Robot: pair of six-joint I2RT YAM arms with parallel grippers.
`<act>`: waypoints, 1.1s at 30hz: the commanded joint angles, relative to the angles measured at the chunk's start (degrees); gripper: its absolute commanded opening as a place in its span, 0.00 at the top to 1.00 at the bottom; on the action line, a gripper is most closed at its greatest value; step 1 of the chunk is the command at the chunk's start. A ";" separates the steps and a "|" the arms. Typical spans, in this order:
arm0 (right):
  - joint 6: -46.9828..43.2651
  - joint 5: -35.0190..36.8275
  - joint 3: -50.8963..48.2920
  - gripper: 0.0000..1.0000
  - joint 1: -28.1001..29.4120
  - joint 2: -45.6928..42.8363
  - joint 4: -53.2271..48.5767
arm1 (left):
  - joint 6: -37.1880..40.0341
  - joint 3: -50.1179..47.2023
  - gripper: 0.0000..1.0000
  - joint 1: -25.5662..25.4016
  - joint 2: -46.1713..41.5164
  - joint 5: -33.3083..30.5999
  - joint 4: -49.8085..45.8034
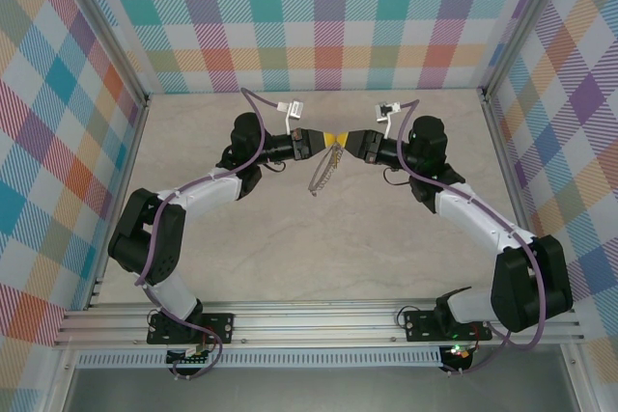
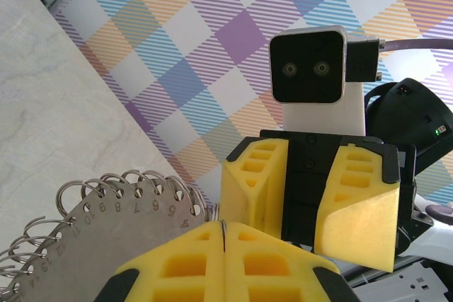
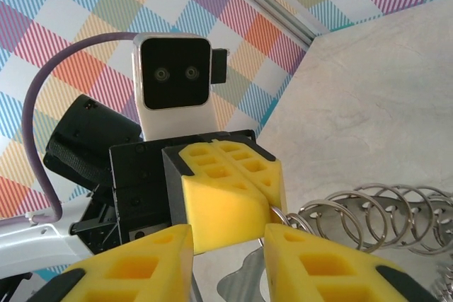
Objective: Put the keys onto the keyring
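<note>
The left gripper (image 2: 223,228) has its jaws closed on the keyring (image 2: 120,231). The left wrist view lets one read numbers on its silvery plate, at 9 o'clock. The right gripper (image 3: 228,240) faces it with jaws apart, wire rings at 3 o'clock. From above such detail is too small; there the keyring hangs toward 7 o'clock over the bench (image 1: 290,248).
</note>
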 commanded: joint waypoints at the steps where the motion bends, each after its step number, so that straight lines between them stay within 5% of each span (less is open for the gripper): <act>1: -1.00 -0.35 -0.91 0.70 0.09 0.04 1.37 | 0.04 -0.16 1.00 -0.26 -1.85 0.41 3.61; 19: -0.03 -2.09 -0.71 0.74 0.10 2.44 3.08 | -0.09 -0.08 1.00 -0.28 -1.70 0.51 3.85; 33: -0.18 -2.52 -0.02 1.00 0.10 2.49 3.80 | -0.12 -0.07 1.00 -0.27 -1.66 0.56 3.84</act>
